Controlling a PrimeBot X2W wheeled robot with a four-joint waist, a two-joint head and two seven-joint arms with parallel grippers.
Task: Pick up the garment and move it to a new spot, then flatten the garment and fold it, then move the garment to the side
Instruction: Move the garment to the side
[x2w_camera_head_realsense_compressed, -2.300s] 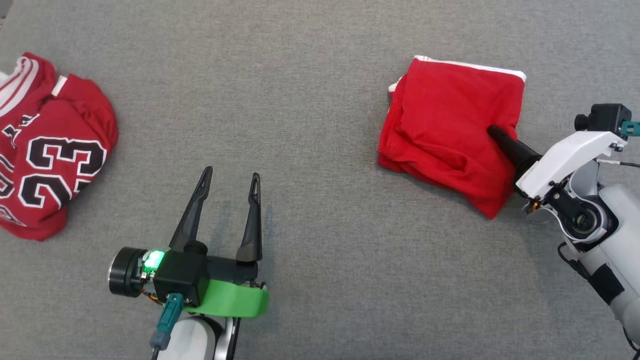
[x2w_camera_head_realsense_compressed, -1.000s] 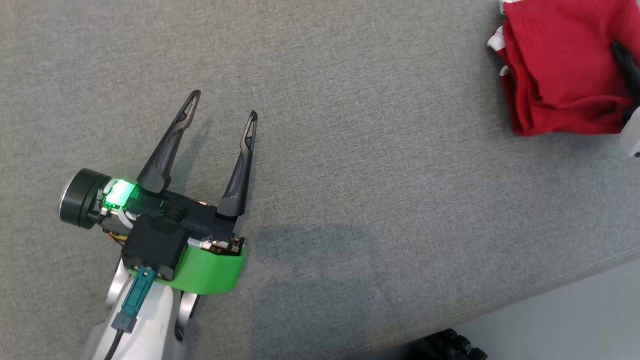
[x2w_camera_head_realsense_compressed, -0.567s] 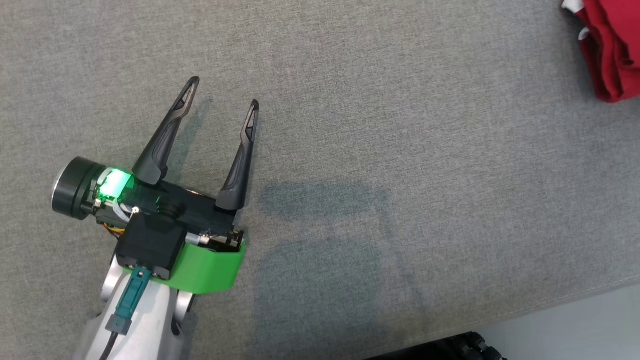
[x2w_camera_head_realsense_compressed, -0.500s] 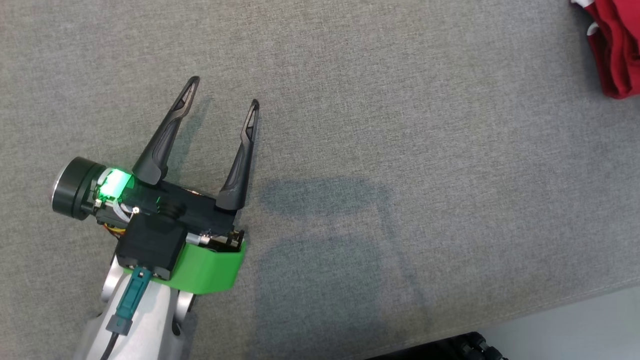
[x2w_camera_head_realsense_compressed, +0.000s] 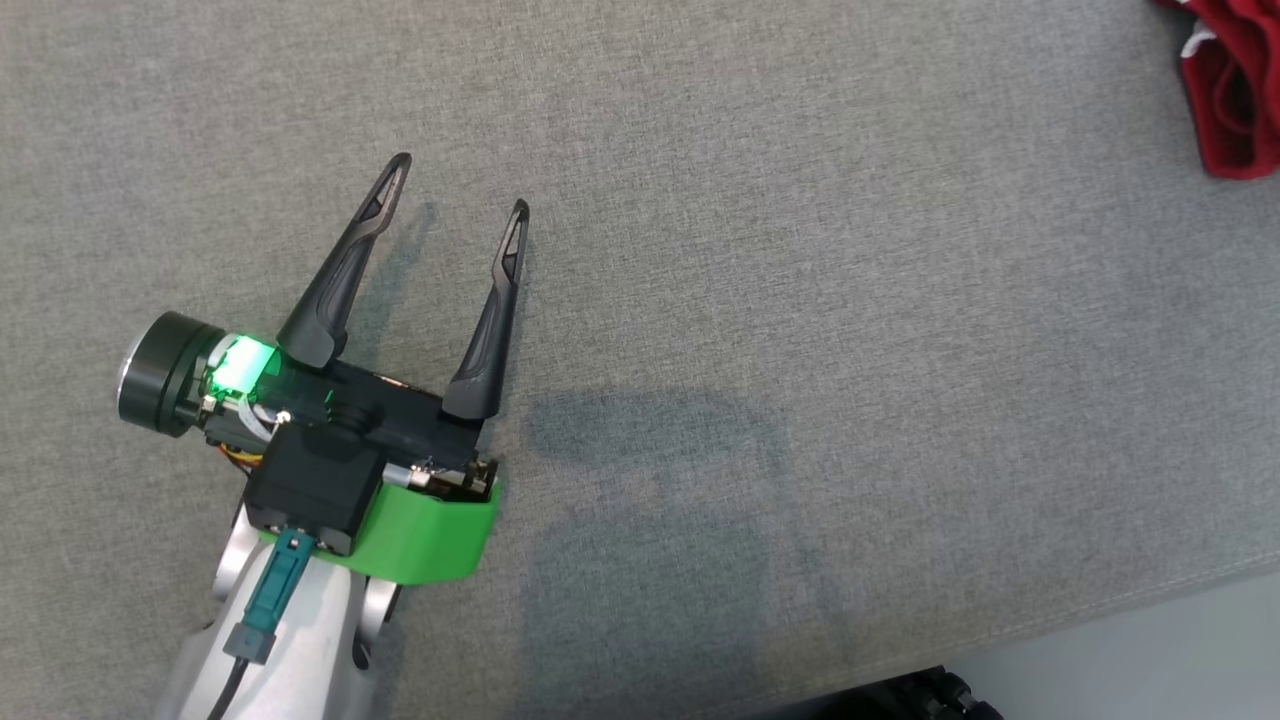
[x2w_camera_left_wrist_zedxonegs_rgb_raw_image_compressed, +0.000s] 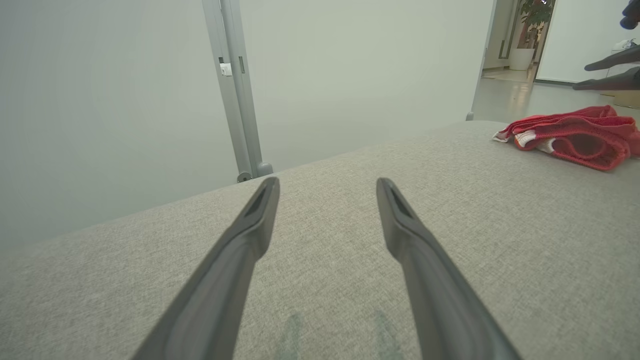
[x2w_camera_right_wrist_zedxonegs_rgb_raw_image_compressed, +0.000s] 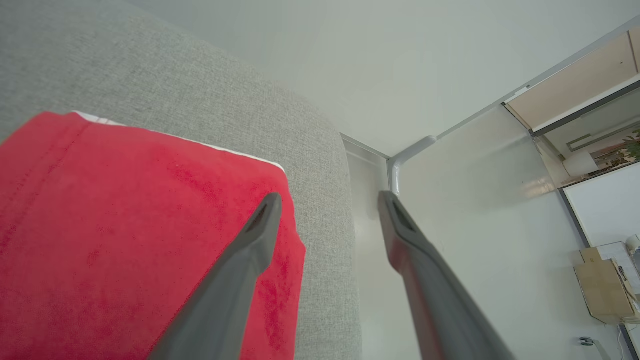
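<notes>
**Red garment (x2w_camera_head_realsense_compressed: 1238, 95), folded, at the far right of a grey woven surface (x2w_camera_head_realsense_compressed: 800, 250)**

Item: one red garment with white trim. It lies folded in flat layers and touches only the surface.

Position: far right, with one corner near the rounded far-right edge of the surface. Beyond that edge a pale wall (x2w_camera_right_wrist_zedxonegs_rgb_raw_image_compressed: 450, 75) stands close.

Right gripper (x2w_camera_right_wrist_zedxonegs_rgb_raw_image_compressed: 330, 196): fingers spread wide with nothing between them. It hangs just above the garment's right corner; one finger is over the cloth and the other is past the edge.

Left gripper (x2w_camera_head_realsense_compressed: 460, 184): fingers spread wide and holding nothing. It is low over bare surface, left and near, well apart from the garment.

Progress, as judged: the fold looks made and the garment appears set aside, so the last step seems finished or nearly so. What seems left is to draw the right arm clear without catching the top layer.

Room: broad bare cloth lies between the left gripper and the garment. The near-right edge of the surface runs slantwise, with pale floor (x2w_camera_head_realsense_compressed: 1180, 640) beyond it. There is little margin on the garment's right, so a nudge that way could tip a corner over the edge.
</notes>
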